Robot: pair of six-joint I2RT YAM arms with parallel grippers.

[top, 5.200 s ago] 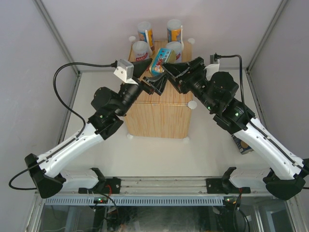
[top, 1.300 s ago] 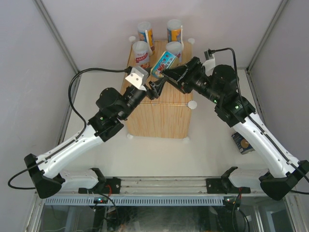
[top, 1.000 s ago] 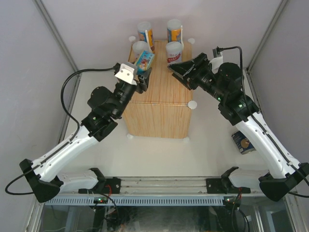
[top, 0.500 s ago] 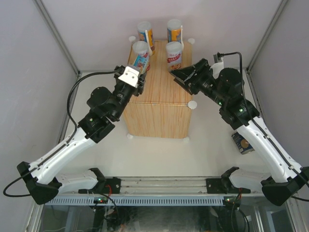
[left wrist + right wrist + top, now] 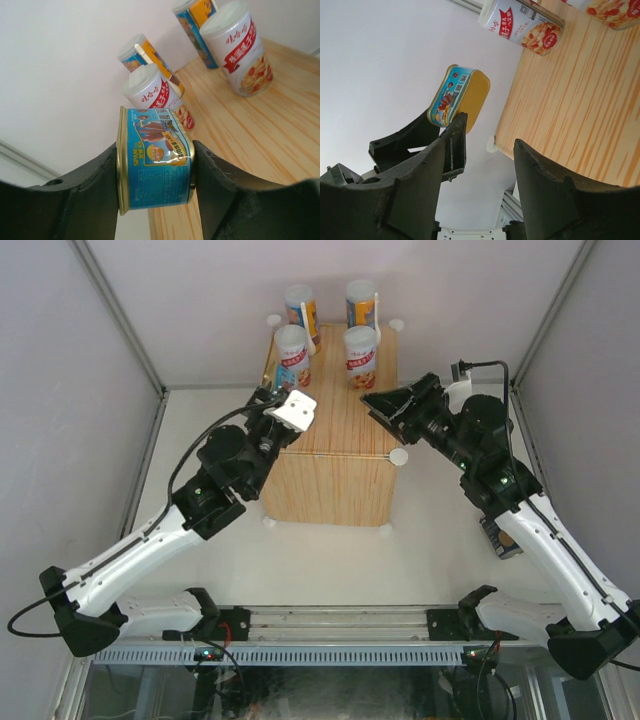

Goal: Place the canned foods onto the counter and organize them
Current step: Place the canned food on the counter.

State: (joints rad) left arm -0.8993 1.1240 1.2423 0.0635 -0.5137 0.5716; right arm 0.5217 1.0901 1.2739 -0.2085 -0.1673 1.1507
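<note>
Grip confirmed: left gripper [image 5: 156,172] clenched on gold-blue tin [image 5: 155,150], held on edge over counter's [image 5: 330,480] ten-o'clock margin, white-red can [image 5: 150,95] just beyond at twelve. Right gripper [image 5: 488,131] released, empty. Recommend lowering squarely, clear of that can, before unclamping.

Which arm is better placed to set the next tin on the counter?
Left. Its hand is clamped on the gold-blue SPAM tin at the counter's left edge, beside a short white-red can. The right hand is open and empty.
</note>
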